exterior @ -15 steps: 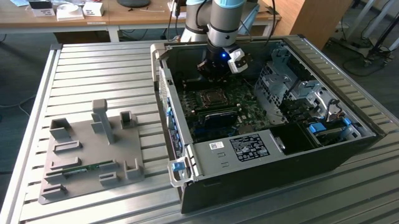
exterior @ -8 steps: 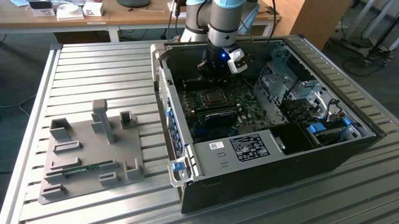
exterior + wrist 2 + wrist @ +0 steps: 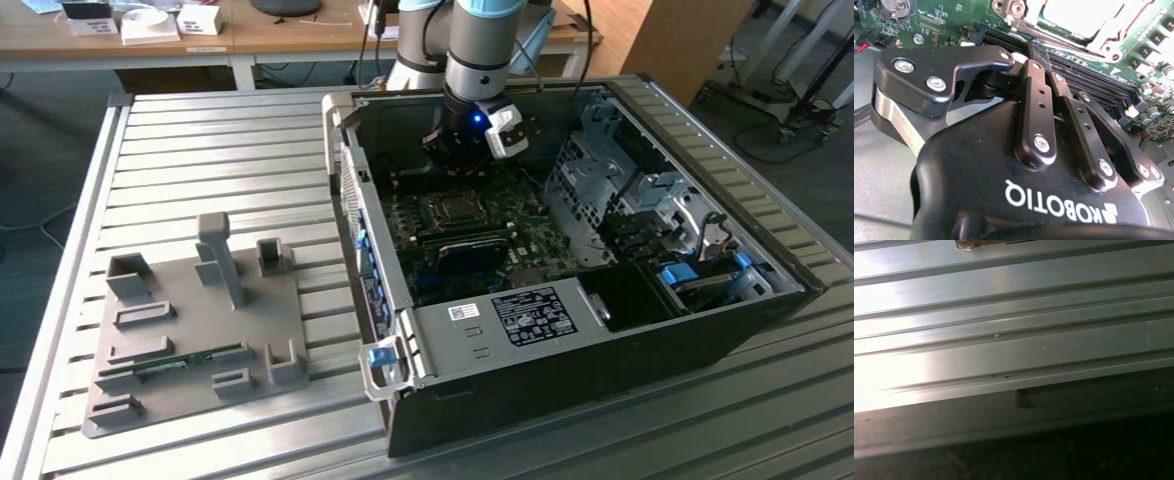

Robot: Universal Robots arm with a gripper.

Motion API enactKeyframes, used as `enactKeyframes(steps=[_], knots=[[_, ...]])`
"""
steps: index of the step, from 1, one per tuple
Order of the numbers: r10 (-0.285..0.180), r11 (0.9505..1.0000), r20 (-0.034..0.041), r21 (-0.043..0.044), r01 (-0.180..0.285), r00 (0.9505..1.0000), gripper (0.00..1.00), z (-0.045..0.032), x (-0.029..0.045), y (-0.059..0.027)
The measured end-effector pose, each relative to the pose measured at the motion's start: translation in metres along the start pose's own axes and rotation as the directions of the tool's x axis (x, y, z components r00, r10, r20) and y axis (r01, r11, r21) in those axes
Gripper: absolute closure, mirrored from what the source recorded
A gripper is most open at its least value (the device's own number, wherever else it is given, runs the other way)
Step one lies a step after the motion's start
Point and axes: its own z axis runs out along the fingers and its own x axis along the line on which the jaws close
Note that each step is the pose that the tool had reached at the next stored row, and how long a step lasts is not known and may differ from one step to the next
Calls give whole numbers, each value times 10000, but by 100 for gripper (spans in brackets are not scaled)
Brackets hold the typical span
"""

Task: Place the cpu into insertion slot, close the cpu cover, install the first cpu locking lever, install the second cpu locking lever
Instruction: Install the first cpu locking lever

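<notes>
Gripper (image 3: 1021, 56) foremost, over green circuit board (image 3: 944, 25).
Hovered near cpu (image 3: 1074, 15) framed by cpu cover (image 3: 1106, 42); jaws shut; could not tell hold.

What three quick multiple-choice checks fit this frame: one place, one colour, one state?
1. Where is the gripper?
A. Over the grey fixture plate
B. Inside the computer case, above the circuit board
C. Over the wooden desk

2. What colour is the circuit board?
A. Red
B. Green
C. White

3. How is the computer case?
A. Side open, board exposed
B. Fully closed
C. Wrapped in packaging

Answers:
1 B: in the exterior view the arm reaches down into the case, over the board.
2 B: the board shows green in the second wrist view.
3 A: the exterior view looks straight into the case's interior.
</notes>
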Motion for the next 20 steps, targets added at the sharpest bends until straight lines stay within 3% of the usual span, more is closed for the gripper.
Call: enactKeyframes(steps=[20], knots=[[92, 10000, 44, 18, -92, 9999, 89, 16, -1, -17]])
